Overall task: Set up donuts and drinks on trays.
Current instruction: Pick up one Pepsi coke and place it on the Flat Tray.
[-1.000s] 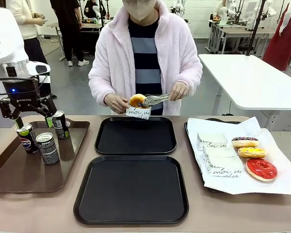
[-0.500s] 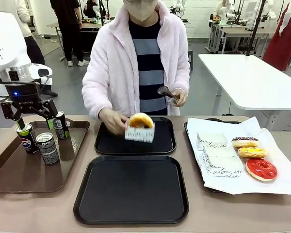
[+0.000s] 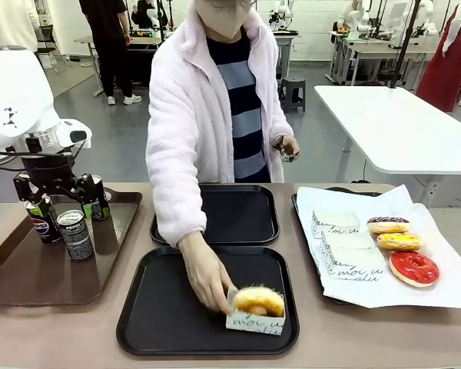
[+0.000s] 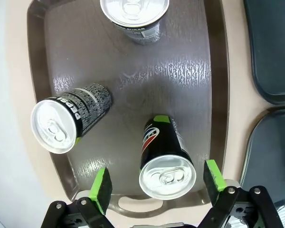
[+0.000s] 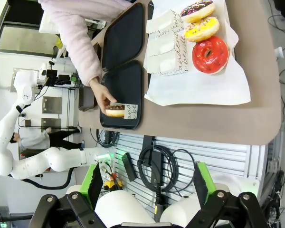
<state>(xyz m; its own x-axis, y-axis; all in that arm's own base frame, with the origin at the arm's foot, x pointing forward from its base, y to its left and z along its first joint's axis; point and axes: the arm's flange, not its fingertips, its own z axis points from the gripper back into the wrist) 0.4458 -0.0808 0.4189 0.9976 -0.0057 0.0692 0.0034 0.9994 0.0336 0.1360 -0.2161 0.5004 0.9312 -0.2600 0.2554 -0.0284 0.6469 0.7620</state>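
A person's hand (image 3: 203, 278) sets a donut in a white paper box (image 3: 257, 307) on the near black tray (image 3: 161, 323). Behind it lies the far black tray (image 3: 238, 219). Three drinks stand on the brown tray: a black Pepsi can (image 3: 40, 217), a black can (image 3: 75, 234) and a black-green can (image 3: 98, 198). My left gripper (image 3: 55, 191) hangs open over them. In its wrist view the green pads (image 4: 100, 187) flank a black Pepsi can from above. My right gripper (image 5: 147, 183) is open and empty, far off the table.
A chocolate donut (image 3: 388, 224), a yellow one (image 3: 399, 241) and a red one (image 3: 414, 267) lie on white paper (image 3: 446, 292) at right, beside empty paper boxes (image 3: 342, 246). The person's other hand holds tongs (image 3: 280, 146). The brown tray (image 3: 31, 284) fills the left side.
The person has carried the boxed donut from the far black tray down onto the near one. My left gripper has drifted slightly right and stays open.
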